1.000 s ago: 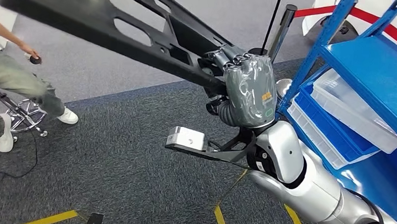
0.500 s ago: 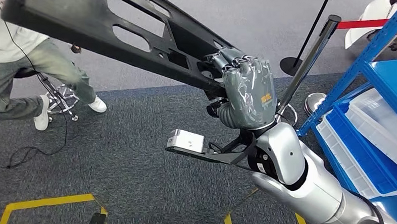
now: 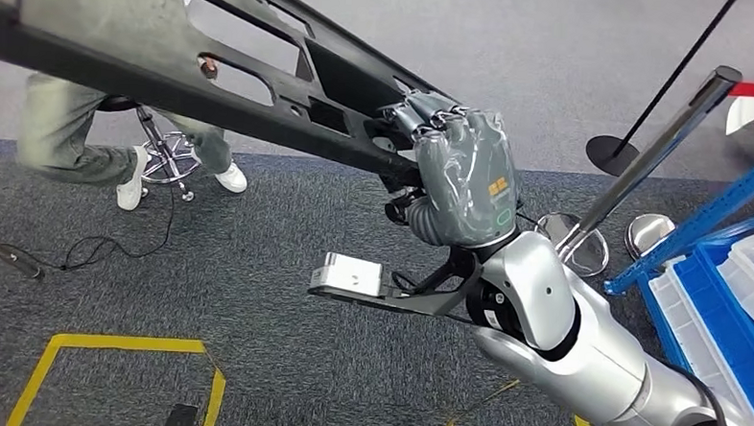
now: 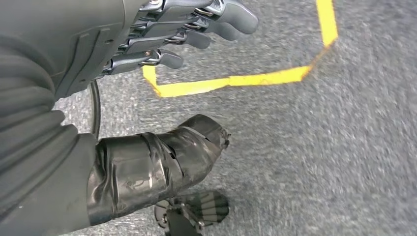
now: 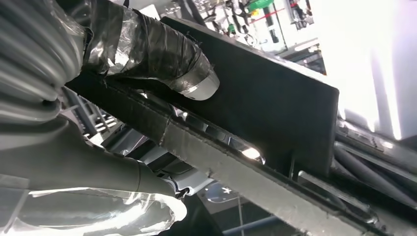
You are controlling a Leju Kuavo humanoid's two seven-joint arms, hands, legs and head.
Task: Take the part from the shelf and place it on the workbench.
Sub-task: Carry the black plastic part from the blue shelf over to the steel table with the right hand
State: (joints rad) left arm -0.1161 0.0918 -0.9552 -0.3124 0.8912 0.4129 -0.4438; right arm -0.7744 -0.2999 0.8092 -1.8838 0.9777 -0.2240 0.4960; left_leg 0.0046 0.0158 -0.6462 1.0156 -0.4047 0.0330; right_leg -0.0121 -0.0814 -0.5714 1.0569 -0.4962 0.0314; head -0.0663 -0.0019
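- Part (image 3: 169,45): long flat black plastic panel with slotted cutouts, held up in the air, tilted, running from the upper left of the head view down to the right robot hand (image 3: 461,173).
- Right robot hand grips the panel's lower end, fingers (image 3: 426,109) curled over the top edge. Right wrist view shows the taped thumb (image 5: 162,59) pressed on the dark face of the panel (image 5: 275,103), so the hold is firm on both sides.
- Left robot hand (image 4: 147,44) hangs over the grey carpet floor (image 4: 319,147), holding nothing; dark fingers (image 4: 196,24) loosely bent, taped thumb (image 4: 162,162) well apart from them.
- Yellow tape lines (image 4: 236,81) on the carpet below the left robot hand.
- Blue metal shelf (image 3: 729,204) with a blue plastic bin (image 3: 709,324) at the right edge of the head view, apart from the panel.
- Chrome stanchion post (image 3: 659,153) between right arm and shelf.
- Person's legs (image 3: 69,142) beside a wheeled stool (image 3: 165,151), far left, behind the panel.
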